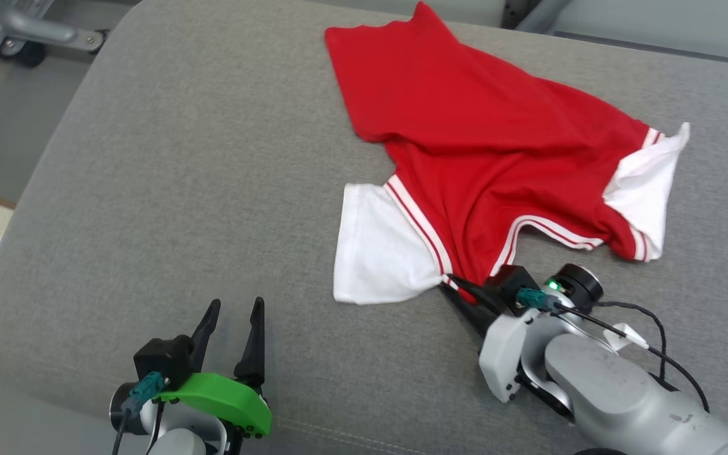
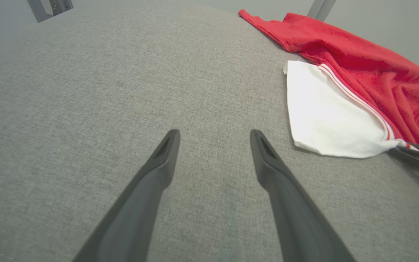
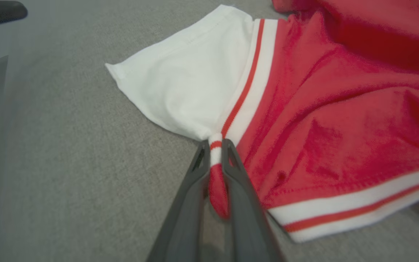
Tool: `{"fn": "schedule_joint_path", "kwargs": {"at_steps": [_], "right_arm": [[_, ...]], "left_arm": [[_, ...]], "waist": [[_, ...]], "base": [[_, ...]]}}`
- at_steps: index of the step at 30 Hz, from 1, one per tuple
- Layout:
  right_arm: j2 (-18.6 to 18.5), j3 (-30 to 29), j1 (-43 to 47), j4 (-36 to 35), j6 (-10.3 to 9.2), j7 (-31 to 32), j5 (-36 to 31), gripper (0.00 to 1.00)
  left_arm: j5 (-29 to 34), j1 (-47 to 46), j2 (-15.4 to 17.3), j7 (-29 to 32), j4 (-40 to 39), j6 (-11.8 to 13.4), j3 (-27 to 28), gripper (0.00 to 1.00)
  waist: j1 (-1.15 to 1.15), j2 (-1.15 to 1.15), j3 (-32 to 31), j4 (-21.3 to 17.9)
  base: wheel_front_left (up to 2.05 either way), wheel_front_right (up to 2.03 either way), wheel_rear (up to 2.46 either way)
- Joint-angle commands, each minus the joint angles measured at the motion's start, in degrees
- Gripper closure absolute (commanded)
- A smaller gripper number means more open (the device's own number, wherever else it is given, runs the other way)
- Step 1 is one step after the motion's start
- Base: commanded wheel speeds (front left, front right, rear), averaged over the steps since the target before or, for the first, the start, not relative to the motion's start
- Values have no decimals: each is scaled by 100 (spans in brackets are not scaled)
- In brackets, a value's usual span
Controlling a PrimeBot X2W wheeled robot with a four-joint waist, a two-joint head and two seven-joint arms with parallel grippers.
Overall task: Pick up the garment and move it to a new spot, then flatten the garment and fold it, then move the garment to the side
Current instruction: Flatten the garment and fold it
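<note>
At one o'clock on the grey upholstered counter (image 1: 181, 189), the red T-shirt (image 1: 465, 126) lies rumpled and skewed. Its hem points toward ten and its white sleeves splay out at seven and three. My right claw (image 1: 459, 287) is pinched narrow on a bunched fold at the shirt's six o'clock edge, where the striped seam of the near white sleeve (image 1: 380, 253) meets the red body. I judge that spot suits the lift: the seam gathers thick, so the hold should be firm for carrying the shirt to a new place. My left claw (image 1: 234, 309) stands wide and holds nothing, low over bare counter at seven o'clock, well apart from the cloth. It looks parked clear there, ready to take a second corner.
</note>
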Motion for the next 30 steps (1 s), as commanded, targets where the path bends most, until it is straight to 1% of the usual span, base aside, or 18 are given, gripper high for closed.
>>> {"fn": "schedule_joint_path", "kwargs": {"at_steps": [1,3,10,16,19,20,21,22,24,30], "right_arm": [[-155,55,204,-56,-6,-11,94,100],[-423,81,369,-142,-8,-2,223,100],[-1105,-18,893,-326,-8,6,496,100],[-1602,-449,1053,-380,-8,-2,493,100],[-1733,-675,1115,-444,-8,-3,536,100],[-1747,-735,1143,-487,-8,-5,573,82],[-1747,-797,1169,-545,-8,-8,634,38],[-1757,-875,1168,-614,-8,-8,646,0],[-1779,-1062,1185,-772,-8,-8,682,0],[-1783,-2018,1383,-1425,-8,-8,584,0]], "left_arm": [[32,89,16,0,12,-19,48,0],[45,98,16,0,37,-55,54,0],[56,81,17,-1,113,-100,38,0],[78,20,16,0,169,-109,53,0],[81,-40,17,0,200,-108,57,0],[88,-68,17,0,211,-109,66,0],[92,-102,17,0,217,-109,74,0],[101,-132,16,0,227,-109,87,0],[119,-215,17,0,277,-93,143,0],[381,-688,17,0,499,-11,497,0]], "waist": [[0,0,-534,-769],[0,0,-581,-941],[0,0,-660,-1388],[0,0,-673,-1657],[0,0,-663,-1754],[0,0,-653,-1786],[0,0,-637,-1818],[0,0,-619,-1849],[0,0,-562,-1911],[0,0,-301,-2151]], "base": [[0,0,0],[0,0,0],[0,0,0],[0,0,0],[0,0,0],[0,0,0],[0,0,0],[0,0,0],[0,0,0],[0,0,0]]}}
